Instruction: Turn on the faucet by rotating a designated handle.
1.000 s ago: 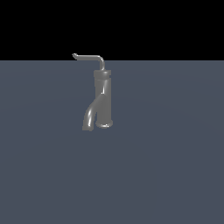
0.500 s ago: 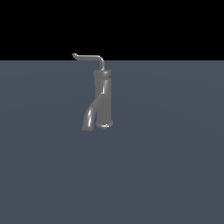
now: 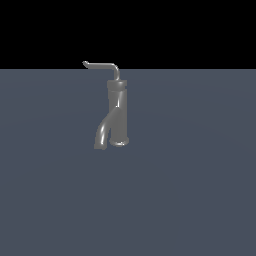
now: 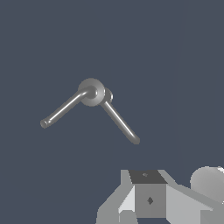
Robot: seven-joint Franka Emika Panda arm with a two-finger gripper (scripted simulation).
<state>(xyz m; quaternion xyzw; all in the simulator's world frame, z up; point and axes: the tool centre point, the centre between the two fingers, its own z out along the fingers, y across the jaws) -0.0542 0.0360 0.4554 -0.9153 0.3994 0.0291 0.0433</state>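
The faucet (image 3: 118, 111) is small, grey and glossy and stands upright on a dark floor, its curved spout (image 3: 103, 134) bending down toward the exterior view's left. The handle (image 3: 102, 65), a thin bent rod, sits on top and points to the exterior view's left, ending in a small upturned tip. The wrist view looks down on the faucet's round cap (image 4: 91, 92), with the handle (image 4: 63, 109) running off one way and the spout (image 4: 120, 121) another. My gripper (image 4: 148, 183) shows only in the wrist view, apart from the faucet. Its fingers form one block with no gap, holding nothing.
Flat dark grey-blue floor (image 3: 190, 190) lies all around the faucet. A black background fills the space above the horizon in the exterior view. No arm shows in the exterior view.
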